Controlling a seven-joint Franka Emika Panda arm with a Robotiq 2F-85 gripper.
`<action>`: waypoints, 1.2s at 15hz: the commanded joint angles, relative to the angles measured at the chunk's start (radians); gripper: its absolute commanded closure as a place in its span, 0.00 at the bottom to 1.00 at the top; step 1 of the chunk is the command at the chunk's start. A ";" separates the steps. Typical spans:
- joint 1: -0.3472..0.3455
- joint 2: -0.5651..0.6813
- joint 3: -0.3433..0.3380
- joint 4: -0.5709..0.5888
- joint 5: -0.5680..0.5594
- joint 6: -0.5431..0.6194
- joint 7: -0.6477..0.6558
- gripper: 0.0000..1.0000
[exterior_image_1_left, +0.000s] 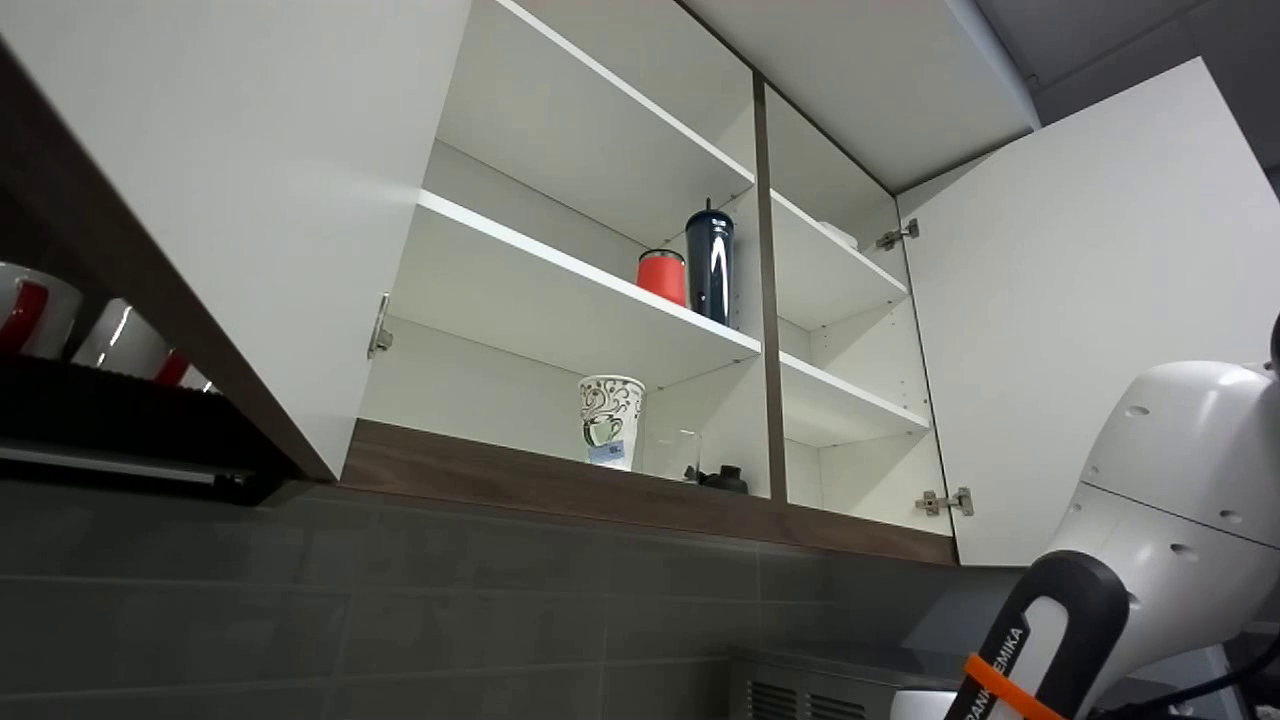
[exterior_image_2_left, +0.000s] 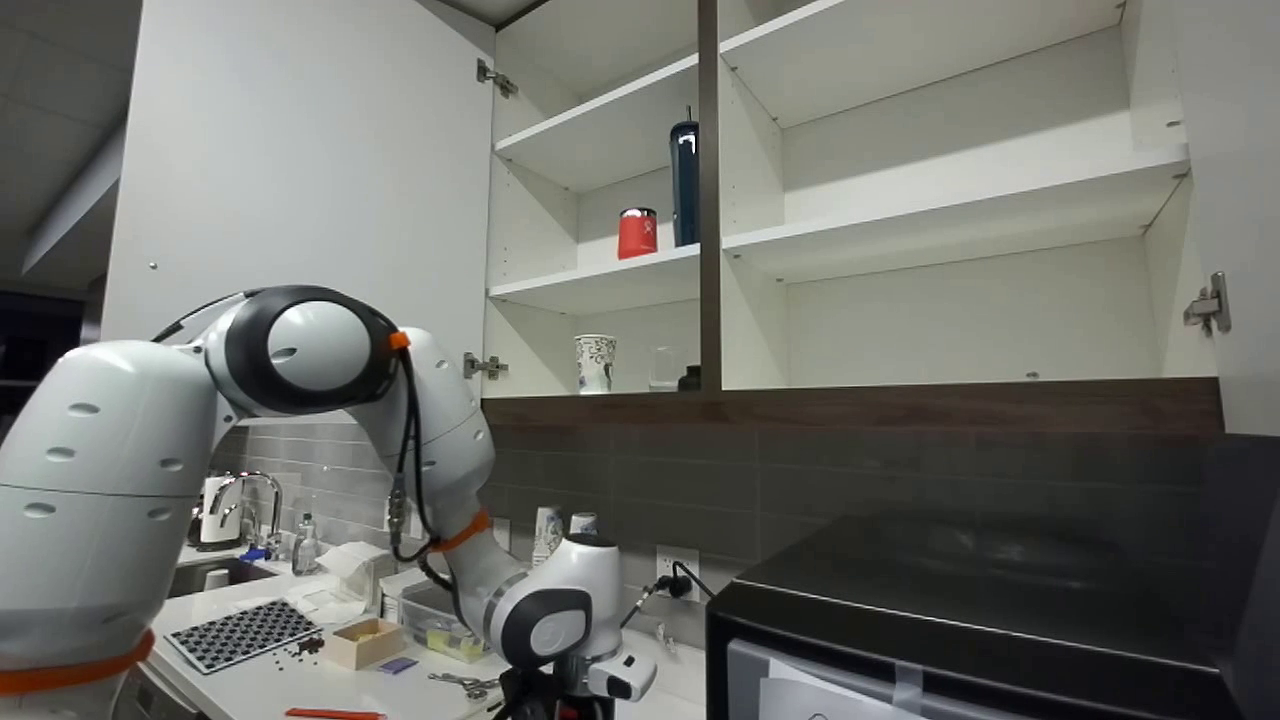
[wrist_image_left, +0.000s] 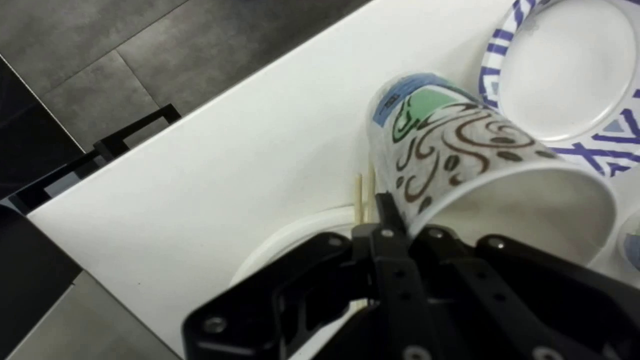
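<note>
Two exterior views show a white wall cabinet (exterior_image_1_left: 540, 485) whose doors (exterior_image_1_left: 1080, 330) stand open. Wrist view: a white worktop (wrist_image_left: 200, 165) spreads from seven to one o'clock. One white robot arm (exterior_image_2_left: 100, 430) extends, in an exterior view, from nine to six o'clock. In the wrist view, a paper plate (wrist_image_left: 565, 65) with a purple-patterned border lies at two o'clock and a round white dish (wrist_image_left: 280, 238), partly hidden, at seven. The black gripper (wrist_image_left: 406, 227) enters from six o'clock, its tips pinching the wall of a paper cup (wrist_image_left: 455, 145) near the rim. This brown-scrolled cup, at three o'clock, is tilted, mouth toward five, base toward eleven. Two slender pale sticks (wrist_image_left: 358, 200) overlap the dish's edge at ten o'clock from the fingertips.
</note>
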 joint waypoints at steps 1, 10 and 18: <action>0.016 -0.105 0.002 -0.062 0.051 0.015 -0.086 0.99; 0.123 -0.147 0.081 -0.155 0.130 0.297 -0.308 0.99; 0.135 -0.021 0.159 -0.130 0.252 0.458 -0.438 0.99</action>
